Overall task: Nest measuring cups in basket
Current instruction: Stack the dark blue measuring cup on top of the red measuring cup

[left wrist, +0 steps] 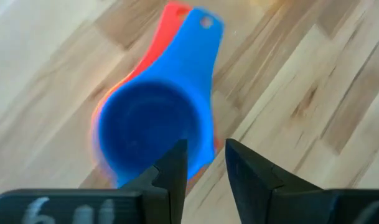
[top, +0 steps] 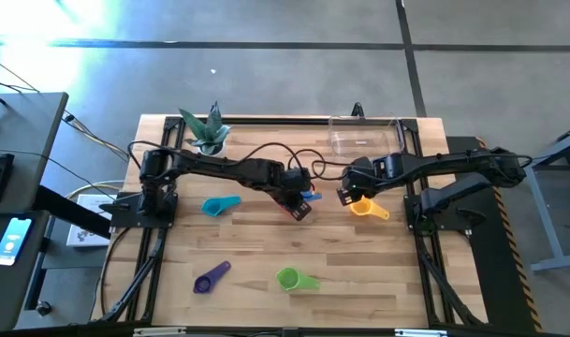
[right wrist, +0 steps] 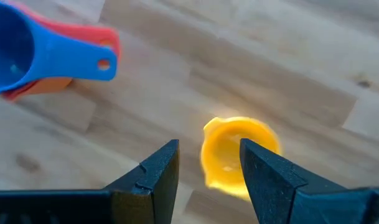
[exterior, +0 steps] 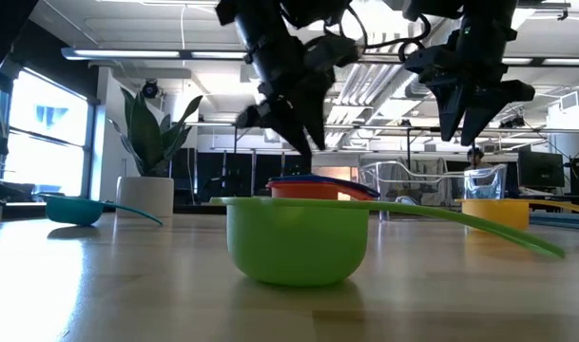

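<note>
A blue measuring cup (left wrist: 155, 127) sits nested in a red one (left wrist: 170, 15) on the table's middle. An orange rim (exterior: 303, 191) shows under the blue one in the low view. My left gripper (left wrist: 206, 165) hangs open just above this stack (top: 308, 196), pointing down. My right gripper (right wrist: 209, 149) stands open above the yellow cup (right wrist: 236, 155), which rests upright on the wood (top: 367, 209). Teal (top: 219, 204), purple (top: 210, 278) and green (top: 296, 279) cups lie apart on the table. The clear basket (top: 364, 136) stands at the far edge.
A white plant pot (top: 208, 140) stands at the far left of the table. Black cables (top: 294, 154) run across the far side between the arms. Bare wood lies between the stack and the near cups.
</note>
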`<state>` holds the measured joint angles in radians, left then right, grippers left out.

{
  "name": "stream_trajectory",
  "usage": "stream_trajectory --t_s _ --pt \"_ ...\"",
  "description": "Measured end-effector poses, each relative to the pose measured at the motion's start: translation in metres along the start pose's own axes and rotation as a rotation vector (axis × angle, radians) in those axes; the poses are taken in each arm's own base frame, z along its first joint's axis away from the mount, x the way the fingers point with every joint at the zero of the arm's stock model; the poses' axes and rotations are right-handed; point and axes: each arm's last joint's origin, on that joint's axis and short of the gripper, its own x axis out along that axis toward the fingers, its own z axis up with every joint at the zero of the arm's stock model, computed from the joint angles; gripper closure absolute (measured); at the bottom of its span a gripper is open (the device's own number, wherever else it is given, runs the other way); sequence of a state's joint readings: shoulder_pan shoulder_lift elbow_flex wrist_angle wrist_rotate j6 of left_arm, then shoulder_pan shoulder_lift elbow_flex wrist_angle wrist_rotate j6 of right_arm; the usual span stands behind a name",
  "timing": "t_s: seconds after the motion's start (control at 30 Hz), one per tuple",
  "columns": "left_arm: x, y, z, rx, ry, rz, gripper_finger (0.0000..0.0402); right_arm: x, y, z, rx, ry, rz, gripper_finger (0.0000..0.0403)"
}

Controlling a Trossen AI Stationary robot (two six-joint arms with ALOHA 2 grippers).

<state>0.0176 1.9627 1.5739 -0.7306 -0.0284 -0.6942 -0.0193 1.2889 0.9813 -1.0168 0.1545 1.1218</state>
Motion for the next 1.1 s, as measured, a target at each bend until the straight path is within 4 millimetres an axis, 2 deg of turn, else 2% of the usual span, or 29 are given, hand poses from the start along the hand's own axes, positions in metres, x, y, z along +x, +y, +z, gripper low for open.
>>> stream_trajectory --t_s 0.13,0.4,0.63,0.83,1.1 --pt "-0.021 0.003 -0.002 0.036 0.011 0.007 0.0307 -0.001 0.007 0.000 0.000 0.030 0.080 0.0242" --pt "-0.076 0.011 -0.012 0.050 0.014 0.020 0.0311 0.007 0.036 -0.004 -0.035 -0.014 0.254 0.0242" --pt "-0.129 0.019 -0.017 0.045 -0.083 -0.004 0.0312 0.033 0.052 -0.006 -0.080 -0.031 0.220 0.0242" --pt "-0.167 0.028 -0.025 0.039 -0.159 -0.020 0.0312 0.051 0.066 -0.002 -0.118 -0.069 0.245 0.0242" --pt "-0.201 0.042 -0.038 0.028 -0.207 -0.003 0.0312 0.079 0.075 -0.004 -0.127 -0.040 0.214 0.0242"
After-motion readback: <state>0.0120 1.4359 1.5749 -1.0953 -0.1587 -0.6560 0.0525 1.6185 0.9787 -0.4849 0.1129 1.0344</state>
